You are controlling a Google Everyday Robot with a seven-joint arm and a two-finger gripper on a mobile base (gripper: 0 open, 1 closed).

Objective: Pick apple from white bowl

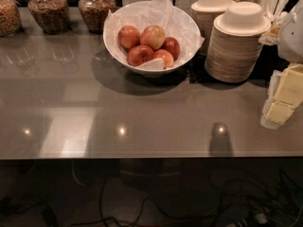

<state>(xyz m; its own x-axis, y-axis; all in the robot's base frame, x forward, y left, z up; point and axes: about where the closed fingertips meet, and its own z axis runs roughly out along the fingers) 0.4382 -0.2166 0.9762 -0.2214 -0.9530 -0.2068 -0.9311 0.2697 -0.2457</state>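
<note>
Approach step, gripper (pixel 284 100) at right edge, open-or-closed cannot tell, away from white bowl (pixel 110 44) upper centre; next needs reaching up-left onto apple (pixel 153 36).

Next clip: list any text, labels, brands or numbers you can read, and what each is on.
None can be read.
No text shows on the white bowl, the apple, the jars, the stacked beige bowls or the counter.
The gripper, at the right edge over the counter, shows no marking either.
</note>
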